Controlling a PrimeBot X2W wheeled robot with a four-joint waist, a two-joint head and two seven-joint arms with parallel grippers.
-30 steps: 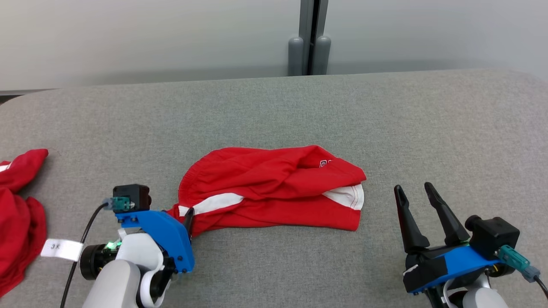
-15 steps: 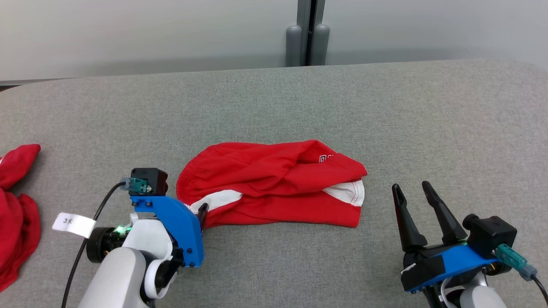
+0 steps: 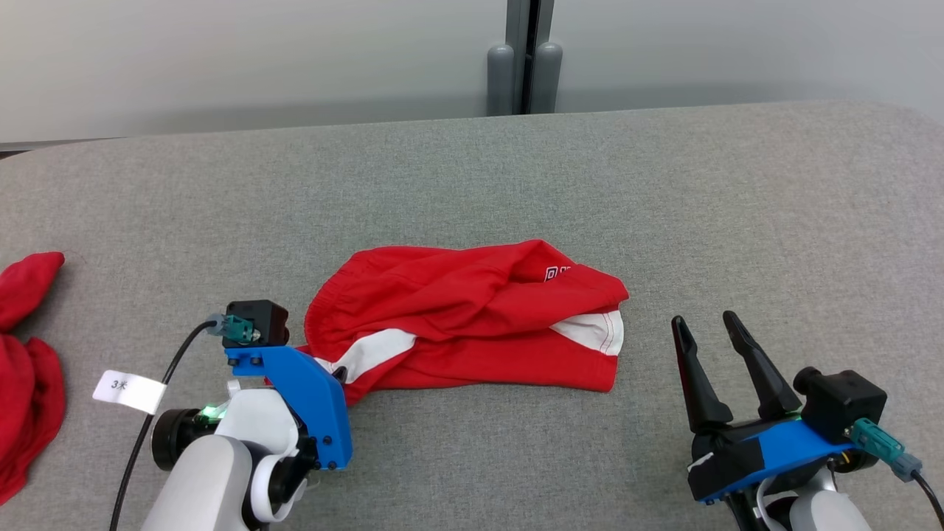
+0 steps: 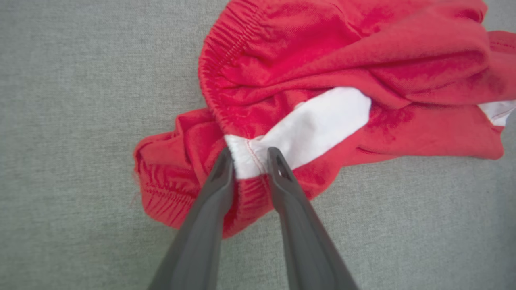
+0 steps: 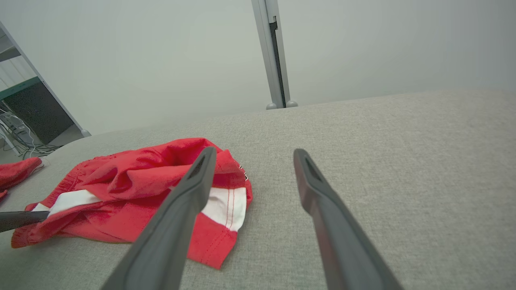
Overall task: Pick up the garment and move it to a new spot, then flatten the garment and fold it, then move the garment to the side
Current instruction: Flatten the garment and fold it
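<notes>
There are two grippers and two red garments. The red shorts, with white stripes and an elastic waistband, lie crumpled in the middle of the grey fabric surface. A second red garment lies well apart at the left edge.

The left gripper is closing on the waistband corner of the shorts, with the end of a white stripe between its fingers. The right gripper is spread wide and holds nothing, near the shorts' other end but not touching.

Compared with half a second ago, the shorts lie in about the same place and the right gripper keeps its spread. The left gripper's finger is now deeper in the cloth.

Behind the surface stands a pale wall with a grey metal post.
</notes>
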